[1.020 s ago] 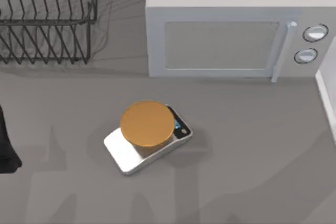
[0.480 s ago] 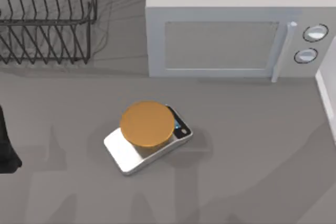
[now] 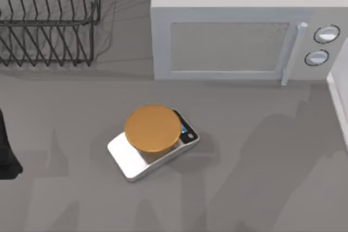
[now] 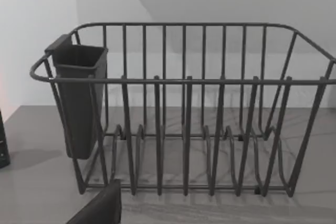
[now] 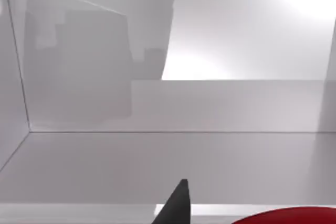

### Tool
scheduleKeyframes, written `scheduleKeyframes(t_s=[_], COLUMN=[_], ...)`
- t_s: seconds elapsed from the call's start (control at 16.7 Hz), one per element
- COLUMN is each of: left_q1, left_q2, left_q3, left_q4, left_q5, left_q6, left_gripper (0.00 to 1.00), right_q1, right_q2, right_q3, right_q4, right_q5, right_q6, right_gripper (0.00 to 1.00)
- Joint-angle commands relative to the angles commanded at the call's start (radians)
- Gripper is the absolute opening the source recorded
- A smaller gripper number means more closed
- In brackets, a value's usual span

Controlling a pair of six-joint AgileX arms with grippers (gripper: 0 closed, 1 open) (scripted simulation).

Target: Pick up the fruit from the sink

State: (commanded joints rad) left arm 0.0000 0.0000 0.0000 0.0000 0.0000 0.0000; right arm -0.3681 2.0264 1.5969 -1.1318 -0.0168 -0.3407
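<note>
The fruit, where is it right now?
The fruit peeks in as a red curve at the edge of the right wrist view, low in the pale sink, close beside a dark claw finger.

Grey worktop (image 3: 261, 161), soft shadows across it. White microwave (image 3: 239, 25) along far edge; dark wire dish rack (image 3: 49, 20) at far-left corner. Pale wall (image 4: 31, 35) behind rack.

A silver kitchen scale (image 3: 136, 158) topped by an orange disc (image 3: 152, 129) sits mid-tabletop (image 3: 261, 177). Behind it stands a white microwave (image 3: 239, 25); at far left, a dark wire dish rack (image 3: 49, 20) with a cutlery cup (image 4: 79, 98).
</note>
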Motion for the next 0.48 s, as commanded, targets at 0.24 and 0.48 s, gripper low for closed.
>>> scheduleKeyframes(t_s=[0.24,0.48], left_q1=[0.000,0.000], left_q2=[0.000,0.000], left_q3=[0.000,0.000], left_q4=[0.000,0.000], left_q5=[0.000,0.000], left_q6=[0.000,0.000], left_gripper=[1.00,1.00], right_q1=[0.001,0.002], right_q2=[-0.096,-0.129], right_q3=[0.148,0.193], right_q4=[-0.223,-0.279], right_q5=[-0.001,-0.001], right_q6=[0.000,0.000], right_gripper=[0.00,0.00])
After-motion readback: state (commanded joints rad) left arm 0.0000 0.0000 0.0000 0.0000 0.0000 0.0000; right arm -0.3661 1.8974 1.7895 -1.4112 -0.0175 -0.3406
